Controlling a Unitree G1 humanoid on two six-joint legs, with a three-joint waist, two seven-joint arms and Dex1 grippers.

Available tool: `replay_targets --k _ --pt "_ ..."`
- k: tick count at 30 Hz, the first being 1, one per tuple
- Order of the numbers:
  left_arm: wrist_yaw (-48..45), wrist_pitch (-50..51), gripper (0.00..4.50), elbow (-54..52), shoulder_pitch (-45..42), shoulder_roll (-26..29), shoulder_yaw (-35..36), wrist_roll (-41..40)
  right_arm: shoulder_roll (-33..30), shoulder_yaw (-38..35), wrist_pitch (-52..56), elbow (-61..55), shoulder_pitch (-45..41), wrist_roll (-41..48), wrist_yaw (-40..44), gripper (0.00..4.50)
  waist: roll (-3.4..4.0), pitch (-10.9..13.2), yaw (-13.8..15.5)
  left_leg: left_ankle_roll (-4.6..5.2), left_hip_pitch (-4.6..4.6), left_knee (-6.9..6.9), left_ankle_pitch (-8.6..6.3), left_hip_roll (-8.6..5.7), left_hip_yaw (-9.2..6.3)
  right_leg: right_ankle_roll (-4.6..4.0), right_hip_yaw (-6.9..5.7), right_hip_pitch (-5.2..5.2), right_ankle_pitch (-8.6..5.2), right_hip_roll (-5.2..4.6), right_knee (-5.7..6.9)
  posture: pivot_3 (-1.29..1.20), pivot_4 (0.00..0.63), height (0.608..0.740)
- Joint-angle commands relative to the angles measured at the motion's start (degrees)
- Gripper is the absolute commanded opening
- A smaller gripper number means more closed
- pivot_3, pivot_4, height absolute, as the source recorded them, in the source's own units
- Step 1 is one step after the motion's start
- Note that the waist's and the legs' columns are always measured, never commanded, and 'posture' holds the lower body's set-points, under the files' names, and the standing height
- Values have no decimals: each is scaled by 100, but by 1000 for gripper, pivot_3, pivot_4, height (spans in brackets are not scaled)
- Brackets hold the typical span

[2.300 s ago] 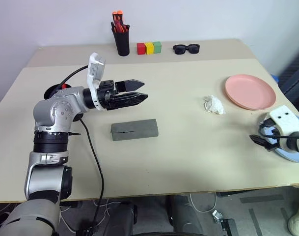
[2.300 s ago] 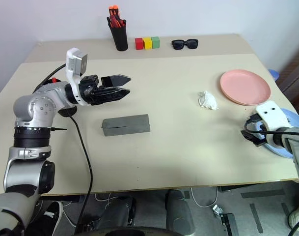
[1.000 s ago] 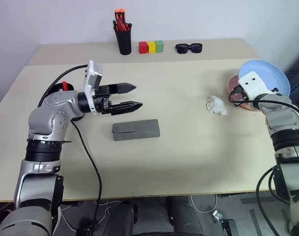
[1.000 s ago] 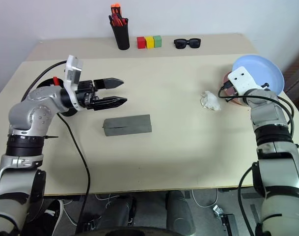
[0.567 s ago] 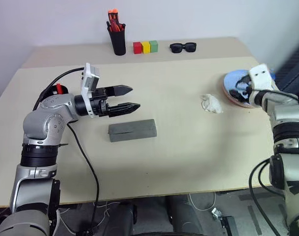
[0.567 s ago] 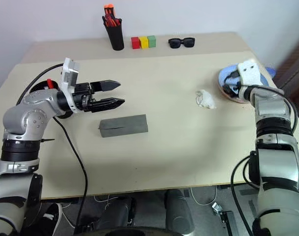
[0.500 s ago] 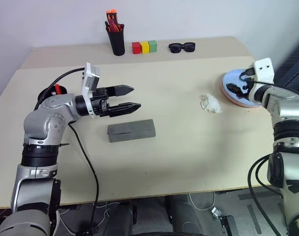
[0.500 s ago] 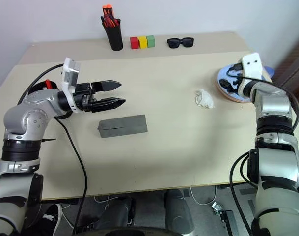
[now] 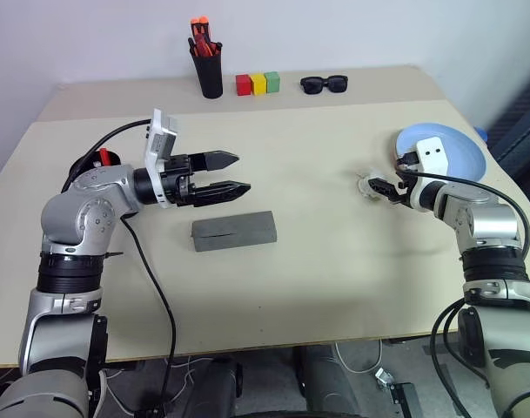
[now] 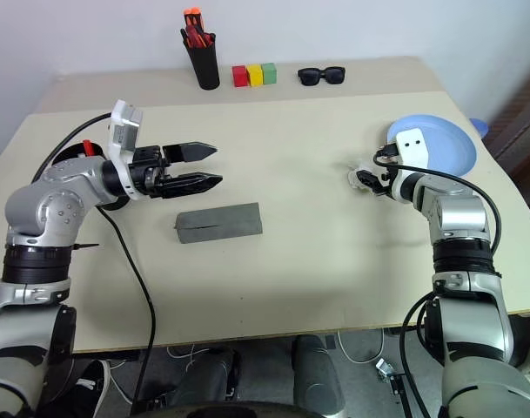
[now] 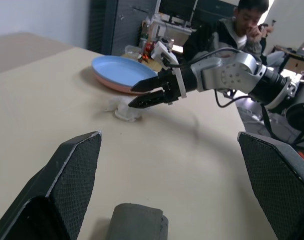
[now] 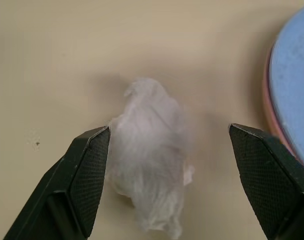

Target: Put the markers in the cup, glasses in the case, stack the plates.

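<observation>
The light blue plate (image 9: 447, 152) lies flat on the salmon pink plate (image 12: 266, 95) at the table's right side. To their left, my right gripper (image 9: 375, 186) is open, one finger on each side of a crumpled white tissue (image 12: 152, 150), with nothing held. My left gripper (image 9: 244, 171) hangs open and empty above the table, pointing right, just beyond the shut grey case (image 9: 234, 231). The black cup (image 9: 92, 162) stands at the table's back edge with the orange-red markers in it. The glasses lie at the back edge too.
Along the back edge stand the black cup with the orange-red markers, three coloured blocks (image 9: 258, 84) and black sunglasses (image 9: 324, 84). A person (image 11: 231, 30) sits beyond the table's right end.
My right gripper let go of the blue plate, which was tilted up and now rests on the pink one. It then moved left and down to the tissue. The left arm stayed still.
</observation>
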Motion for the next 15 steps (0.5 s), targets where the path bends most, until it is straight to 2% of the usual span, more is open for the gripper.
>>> replay_targets --k 1,6,7,10,15 --pt "6 16 4500 -234 -7 101 153 -122 7 1 -82 44 -55 24 104 2581 0 0 4 0 0 0 0 0 0 0 0 0 0 0 0 0 150 740" --pt "41 32 4500 -292 68 139 182 -156 -11 10 -76 119 -163 19 179 191 0 0 5 0 0 0 0 0 0 0 0 0 0 -1 0 0 150 740" --pt "51 32 4500 -297 76 136 180 -158 -7 47 -64 101 -147 6 215 38 0 0 5 0 -1 0 0 0 0 0 0 0 0 -1 0 0 150 740" --pt "76 16 4500 -300 76 121 173 -161 -9 5 -12 32 -159 29 212 38 0 0 5 0 0 0 0 0 0 0 0 0 0 -1 0 0 150 740" --pt "67 -34 4500 -261 74 129 159 -159 -91 -648 -262 197 -671 351 -133 38 2 1 -2 0 -1 1 0 0 0 0 1 -1 0 -1 0 0 150 740"
